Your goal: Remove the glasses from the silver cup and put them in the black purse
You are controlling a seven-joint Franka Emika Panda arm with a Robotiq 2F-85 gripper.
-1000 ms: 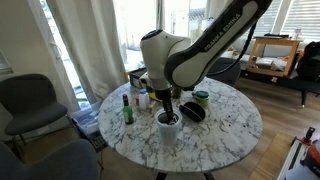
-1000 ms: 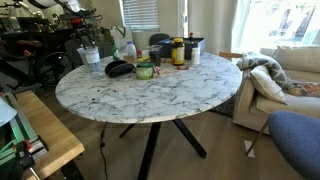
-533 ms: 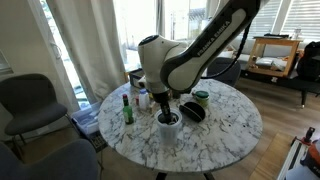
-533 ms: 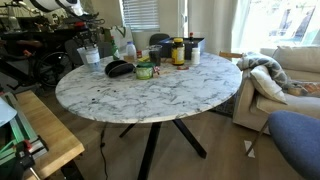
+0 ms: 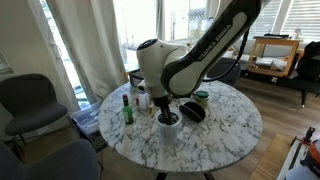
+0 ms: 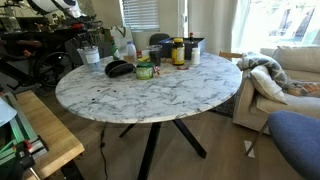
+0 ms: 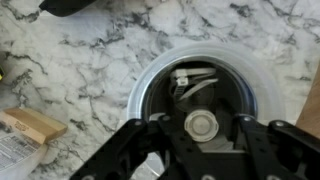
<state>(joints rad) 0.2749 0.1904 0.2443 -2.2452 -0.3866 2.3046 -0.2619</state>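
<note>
With jaws spread and holding nothing, the gripper (image 7: 204, 140) hangs straight over the silver cup (image 7: 138, 92), so the glasses lie directly beneath it, inside the cup.

We are seeing a round marble table (image 6: 170, 95) standing on dark crossed legs, a green bottle (image 5: 127, 108) standing near its edge, a green-lidded jar (image 6: 145, 70) sitting beside taller bottles (image 6: 178, 50), a grey chair (image 5: 28, 100) standing near pale curtains (image 5: 95, 45)
</note>
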